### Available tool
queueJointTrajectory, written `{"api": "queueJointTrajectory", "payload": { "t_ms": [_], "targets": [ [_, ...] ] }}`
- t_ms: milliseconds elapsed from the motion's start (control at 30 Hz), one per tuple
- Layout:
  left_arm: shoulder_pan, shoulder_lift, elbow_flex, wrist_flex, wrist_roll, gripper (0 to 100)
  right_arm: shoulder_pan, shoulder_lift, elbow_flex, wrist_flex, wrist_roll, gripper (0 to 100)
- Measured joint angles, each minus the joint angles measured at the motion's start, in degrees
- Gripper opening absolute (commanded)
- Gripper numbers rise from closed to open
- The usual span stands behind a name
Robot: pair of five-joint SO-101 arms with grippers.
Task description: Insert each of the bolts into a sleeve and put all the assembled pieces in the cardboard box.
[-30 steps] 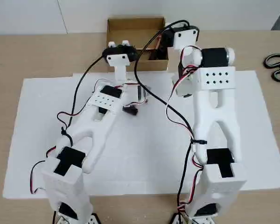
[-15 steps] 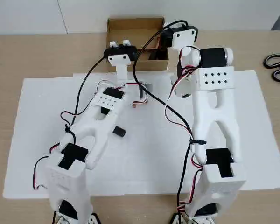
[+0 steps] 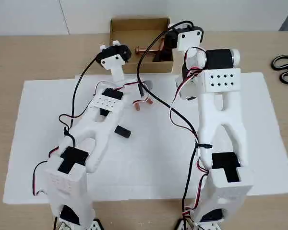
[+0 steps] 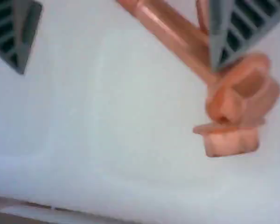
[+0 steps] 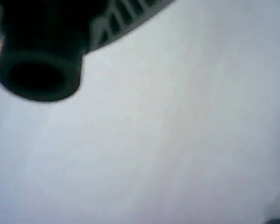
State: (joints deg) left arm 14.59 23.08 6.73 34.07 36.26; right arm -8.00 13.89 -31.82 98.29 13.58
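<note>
The wooden table (image 3: 29, 52) carries a wide white sheet (image 3: 153, 158) that covers most of its middle. Two white arms stand at the near edge of it. The right arm (image 3: 221, 110) stretches straight up the sheet to the box. The left arm (image 3: 93, 129) leans inward toward the sheet's far middle.

The open cardboard box (image 3: 134, 24) sits on the table just past the sheet's far edge. Black scissors (image 3: 285, 67) lie well apart from it at the table's right side.

The left fingers (image 4: 14, 32) are spread wide, low over the sheet. A small heap of copper bolts (image 4: 233, 107) lies there. One long bolt runs slantwise between them and touches one finger, but nothing is gripped. In the high view this heap lies near the sheet's far middle, in front of the box.

The right fingers (image 5: 126, 16) are over the sheet, in front and to the right of the box, and are closed on a black sleeve (image 5: 37, 72). Its open end faces the wrist camera. More bolts show in the box, away from them.

A second sleeve (image 3: 122, 132) lies loose on the sheet, close beside the left arm, nearer the arms' bases than the heap.
</note>
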Motion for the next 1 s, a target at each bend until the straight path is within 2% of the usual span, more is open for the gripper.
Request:
{"api": "queueJointTrajectory", "payload": {
  "t_ms": [400, 733, 1000],
  "targets": [
    [0.4, -5.1, 0.0, 0.1, 0.4, 24, 0.0, 0.0, 0.0, 0.0, -0.4, 0.3],
    [-0.4, -3.4, 0.0, 0.1, 10.5, 24, 0.0, 0.0, 0.0, 0.0, -0.4, 0.3],
    [-0.3, -0.7, 0.1, 0.1, 11.5, 24, 0.0, 0.0, 0.0, 0.0, -0.4, 0.3]
  ]
}}
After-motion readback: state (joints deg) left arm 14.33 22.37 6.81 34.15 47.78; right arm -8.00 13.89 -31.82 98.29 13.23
